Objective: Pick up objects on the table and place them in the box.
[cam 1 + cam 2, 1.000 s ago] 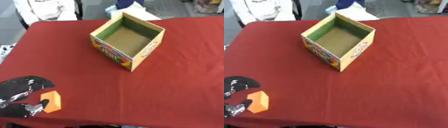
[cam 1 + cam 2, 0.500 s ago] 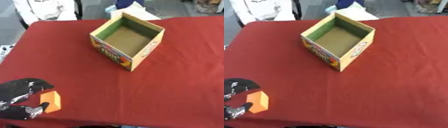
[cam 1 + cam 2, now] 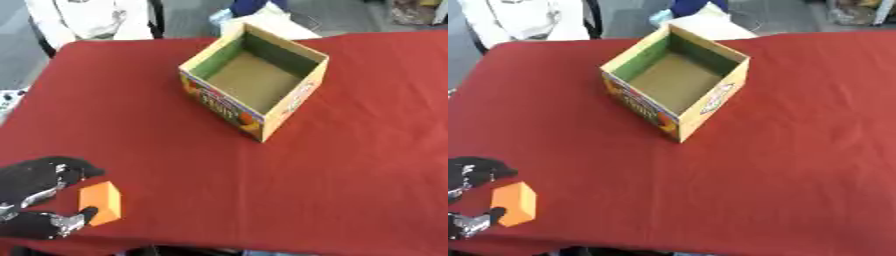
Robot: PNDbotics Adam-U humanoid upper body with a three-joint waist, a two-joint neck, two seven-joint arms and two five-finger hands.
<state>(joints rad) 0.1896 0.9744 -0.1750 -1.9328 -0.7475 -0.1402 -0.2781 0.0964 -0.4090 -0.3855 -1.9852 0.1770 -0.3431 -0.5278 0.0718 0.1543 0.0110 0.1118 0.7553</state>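
An orange block point(image 3: 101, 201) sits near the front left corner of the red table point(image 3: 350, 165). My left hand point(image 3: 35, 186) is open beside it. An open cardboard box point(image 3: 254, 80) with a green inner wall and a printed front stands at the back centre, empty inside. My right hand shows in neither view.
A person in white sits beyond the far left table edge point(image 3: 83, 20). A blue and white thing point(image 3: 254, 12) lies just behind the box. The table's front edge runs close below my left hand.
My left hand has moved down a little beside the orange block, still open. The block and the box stay where they were.
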